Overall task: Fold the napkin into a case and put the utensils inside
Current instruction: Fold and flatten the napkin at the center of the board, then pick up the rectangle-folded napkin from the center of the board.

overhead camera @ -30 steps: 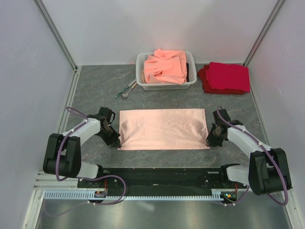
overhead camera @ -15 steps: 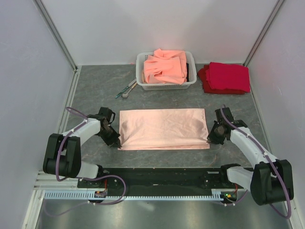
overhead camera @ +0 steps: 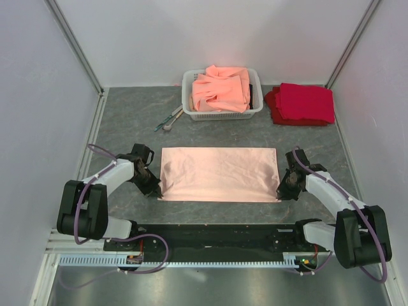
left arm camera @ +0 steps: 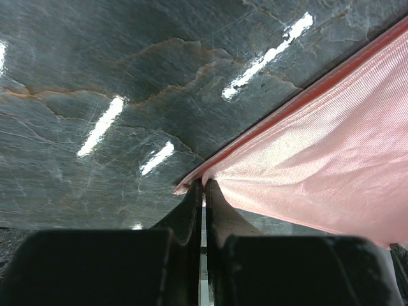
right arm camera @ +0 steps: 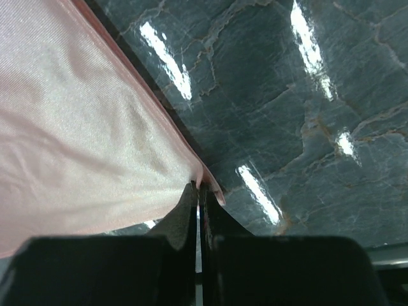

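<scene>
From above, the napkin (overhead camera: 218, 173) lies flat on the table (overhead camera: 127, 127), a rectangle with its long axis running left to right across my front. My left gripper (overhead camera: 156, 190) sits at its near left corner and my right gripper (overhead camera: 282, 190) at its near right corner, so the whole cloth stretches away from both of them. The fold, I judge, has carried the upper layer toward me across the short axis. The utensils (overhead camera: 169, 119) lie beyond the napkin's far left corner, well apart from it. They slant from near-left to far-right, and my left arm is the closer one (they matter later, I think). A white basket (overhead camera: 188, 95) of orange cloths stands beyond the napkin's far edge.

In my left wrist view, the left gripper (left arm camera: 204, 185) is pressed closed, pinching the very tip of the napkin (left arm camera: 319, 153) corner, and the cloth fans out to the right.

In my right wrist view, the right gripper (right arm camera: 198, 185) is likewise clamped on the napkin (right arm camera: 76, 146) corner, with the cloth spreading left.
</scene>
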